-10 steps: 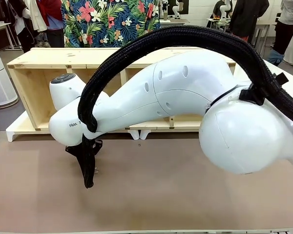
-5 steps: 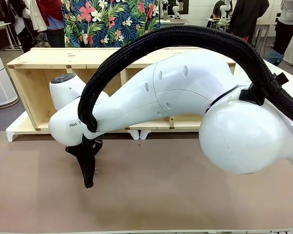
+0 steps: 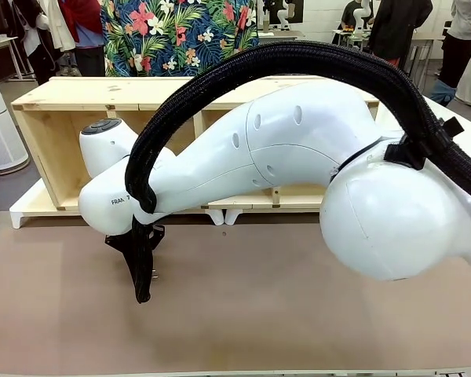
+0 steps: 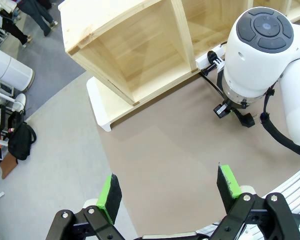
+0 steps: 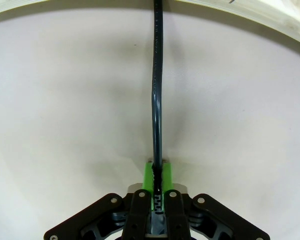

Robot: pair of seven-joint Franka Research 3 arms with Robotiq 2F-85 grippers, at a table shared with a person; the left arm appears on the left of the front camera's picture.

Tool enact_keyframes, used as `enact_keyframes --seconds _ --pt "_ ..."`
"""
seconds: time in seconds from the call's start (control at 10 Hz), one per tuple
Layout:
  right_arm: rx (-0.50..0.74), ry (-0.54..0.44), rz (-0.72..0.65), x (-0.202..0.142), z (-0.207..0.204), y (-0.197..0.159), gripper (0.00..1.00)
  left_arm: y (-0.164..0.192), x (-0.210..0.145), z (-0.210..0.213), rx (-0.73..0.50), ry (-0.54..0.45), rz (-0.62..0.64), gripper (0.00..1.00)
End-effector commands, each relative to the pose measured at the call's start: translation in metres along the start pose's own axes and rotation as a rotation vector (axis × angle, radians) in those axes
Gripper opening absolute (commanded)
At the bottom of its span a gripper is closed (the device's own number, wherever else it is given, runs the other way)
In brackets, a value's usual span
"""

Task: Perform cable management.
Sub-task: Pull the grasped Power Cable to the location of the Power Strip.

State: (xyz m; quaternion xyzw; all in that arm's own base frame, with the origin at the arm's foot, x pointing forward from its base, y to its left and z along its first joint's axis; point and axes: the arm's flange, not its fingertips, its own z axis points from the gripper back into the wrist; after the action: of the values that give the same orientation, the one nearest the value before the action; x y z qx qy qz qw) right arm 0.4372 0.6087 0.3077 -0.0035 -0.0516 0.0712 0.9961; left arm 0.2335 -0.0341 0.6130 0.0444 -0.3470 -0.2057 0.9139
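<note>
In the right wrist view my right gripper [image 5: 157, 176] is shut on the thin glossy black cable [image 5: 156, 85], which runs straight ahead from the green pads [image 5: 149, 175] over the pale tabletop to the shelf's foot. In the front view the right arm reaches across to the left, and the right gripper [image 3: 142, 292] points down at the brown table. From above, the left wrist view shows that gripper [image 4: 234, 109] and the cable [image 4: 210, 81] leading to a white power strip [image 4: 210, 52] at the shelf's base. My left gripper [image 4: 170, 192] hangs high over the table, open, nothing between its fingers.
A long wooden shelf [image 3: 63, 118] lies on its side along the table's far edge, on white feet [image 3: 20, 214]. The right arm's thick braided sleeve [image 3: 298, 56] arches over the middle. People stand beyond the shelf. Bare brown table [image 3: 282, 314] lies in front.
</note>
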Motion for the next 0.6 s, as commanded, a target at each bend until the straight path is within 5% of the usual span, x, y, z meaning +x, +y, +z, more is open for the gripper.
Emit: enact_keyframes --seconds 0.0,0.5 --pt "-0.002 0.001 -0.001 -0.0002 -0.0003 0.0000 0.00 0.0009 0.0002 0.0003 0.002 -0.003 0.004 1.00" --pt "-0.002 0.001 -0.001 -0.0002 -0.0003 0.0000 0.00 0.0009 0.0002 0.0003 0.002 -0.003 0.004 1.00"
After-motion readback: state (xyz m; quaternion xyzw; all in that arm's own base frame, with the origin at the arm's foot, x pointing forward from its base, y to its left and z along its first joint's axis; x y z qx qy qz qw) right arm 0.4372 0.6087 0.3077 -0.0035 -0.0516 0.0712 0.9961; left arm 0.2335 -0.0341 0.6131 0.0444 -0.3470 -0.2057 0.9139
